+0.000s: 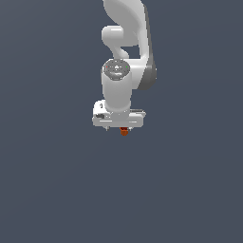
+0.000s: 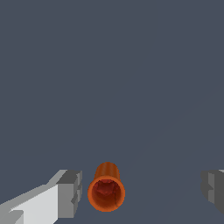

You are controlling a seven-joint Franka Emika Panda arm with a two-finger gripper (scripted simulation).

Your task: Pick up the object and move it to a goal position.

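One white Franka arm hangs over a plain dark grey floor (image 1: 57,190), its gripper (image 1: 118,127) pointing down. In the wrist view the gripper (image 2: 142,190) stands spread wide, with grey fingertips (image 2: 70,192) well apart on either side, gripping nothing. The tiny orange-red cup (image 2: 106,188) sits between them, nearer one pad but not touching it, its rimmed mouth facing the camera. In the exterior view the cup (image 1: 124,132) peeks out at six o'clock beneath the hand. Judged from this, the approach looks done; closing, lifting and carrying to the goal remain. No goal marker is visible.
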